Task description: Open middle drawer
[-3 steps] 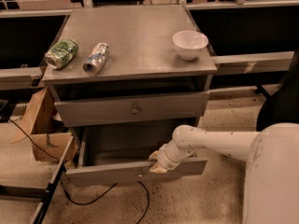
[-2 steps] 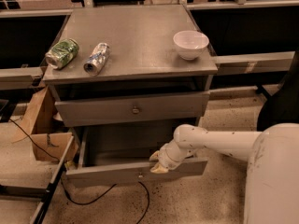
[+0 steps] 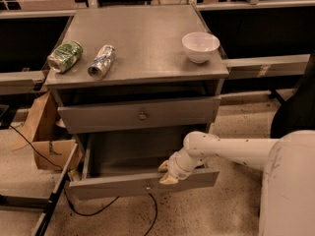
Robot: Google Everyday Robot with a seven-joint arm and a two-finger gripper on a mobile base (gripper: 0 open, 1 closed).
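The middle drawer [image 3: 113, 185] is the grey one with a small brass knob, low on the grey cabinet [image 3: 147, 43]. It stands pulled out toward me, and its shallow grey tray shows behind the front panel. My gripper [image 3: 166, 172] rests at the top edge of that front panel, just right of the knob. The white arm reaches in from the right. The drawer above [image 3: 140, 114], also with a brass knob, sits nearly flush, with a dark gap over it.
On the cabinet top lie a green can [image 3: 65, 56] and a silver can [image 3: 101, 61] at the left, with a white bowl [image 3: 200, 45] at the right. A cardboard box [image 3: 47, 144] and a black cable [image 3: 93, 211] are on the floor to the left.
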